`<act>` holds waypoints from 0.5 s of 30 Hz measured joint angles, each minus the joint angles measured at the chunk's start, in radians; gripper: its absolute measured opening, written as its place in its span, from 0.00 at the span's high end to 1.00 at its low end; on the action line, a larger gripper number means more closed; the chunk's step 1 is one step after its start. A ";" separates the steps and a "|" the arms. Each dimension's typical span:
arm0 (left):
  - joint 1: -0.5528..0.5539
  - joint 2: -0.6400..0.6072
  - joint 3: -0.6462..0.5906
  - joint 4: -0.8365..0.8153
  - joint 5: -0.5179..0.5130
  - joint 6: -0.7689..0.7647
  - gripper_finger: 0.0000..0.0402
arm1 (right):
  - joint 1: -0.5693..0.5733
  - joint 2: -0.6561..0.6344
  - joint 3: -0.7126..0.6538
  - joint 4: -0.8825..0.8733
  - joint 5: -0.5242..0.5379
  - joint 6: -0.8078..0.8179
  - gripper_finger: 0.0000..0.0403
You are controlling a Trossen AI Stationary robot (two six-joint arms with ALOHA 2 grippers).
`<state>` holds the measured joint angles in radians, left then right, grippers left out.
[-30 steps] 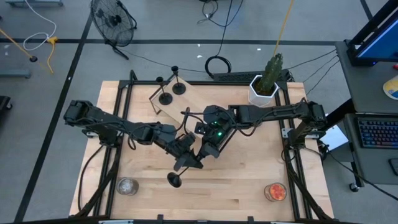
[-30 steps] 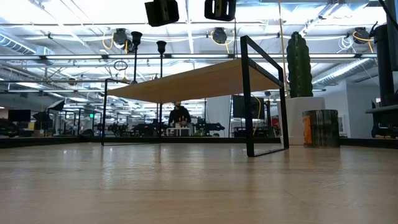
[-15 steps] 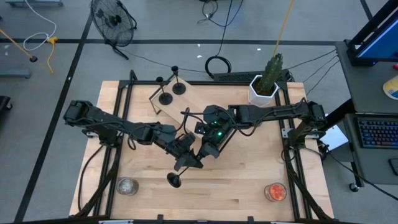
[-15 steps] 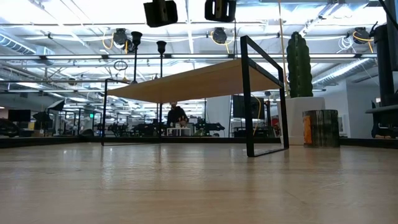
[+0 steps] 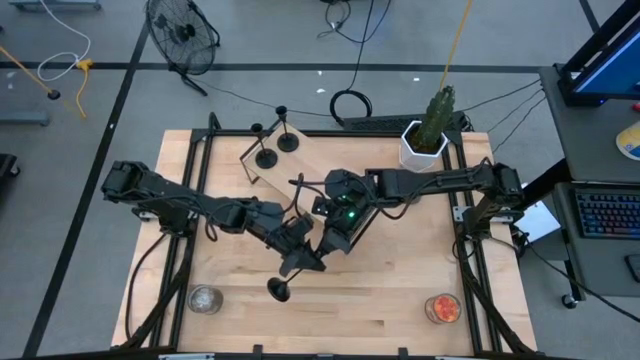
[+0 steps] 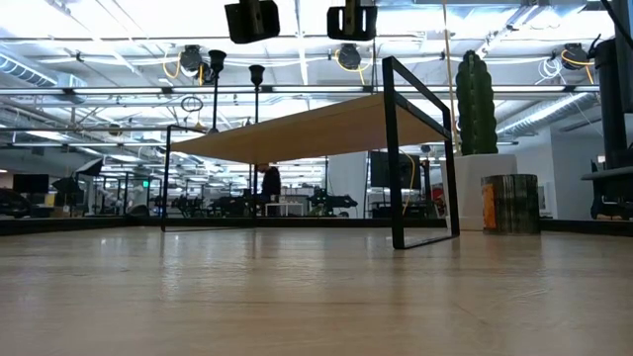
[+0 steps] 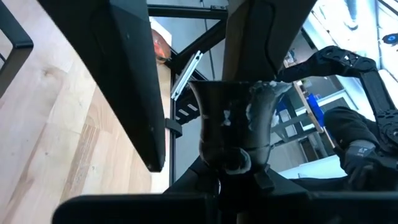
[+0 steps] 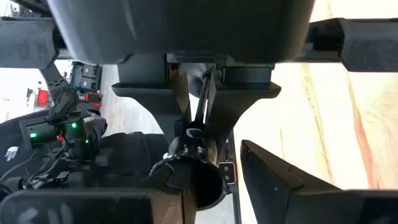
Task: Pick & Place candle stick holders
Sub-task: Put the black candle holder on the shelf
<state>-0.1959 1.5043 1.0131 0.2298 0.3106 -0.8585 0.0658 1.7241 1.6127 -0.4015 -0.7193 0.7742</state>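
Two grippers meet over the middle of the table (image 5: 400,290), both on one candle stick holder (image 5: 281,288). In the high view the held holder's round disc base shows just below the left gripper (image 5: 297,258), nearer the front edge, with the stem running up between the arms. The left wrist view shows the holder's thin stem (image 7: 239,121) pinched between the left fingers, so that gripper is clamped on the holder. The right gripper (image 5: 335,233) sits just beside the left one, and its wrist view shows the thin stem (image 8: 202,99) and cup (image 8: 194,149) between its opening fingers.

Compared with the frames half a second and a second back, the pair of grippers has barely shifted: the disc base has drifted very slightly toward the left, and in the low view the two grippers at the top edge, one (image 6: 251,20) and the other (image 6: 350,20), sit a touch differently. A person (image 6: 269,183) in the room behind has moved to the left and now stands upright.

The other two holders, one (image 5: 266,157) and the second (image 5: 287,142), stand upright side by side on the raised wooden shelf (image 5: 310,160) at the back of the table, unchanged. A potted cactus (image 5: 432,125) stands at the back right.
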 joint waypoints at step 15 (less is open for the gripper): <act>-0.046 -0.001 0.000 -0.124 -0.034 -0.009 0.95 | -0.005 -0.027 -0.002 -0.052 -0.014 0.024 0.72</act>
<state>-0.2419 1.5032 1.0135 0.1060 0.2762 -0.8678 0.0608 1.6968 1.6108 -0.4533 -0.7328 0.7986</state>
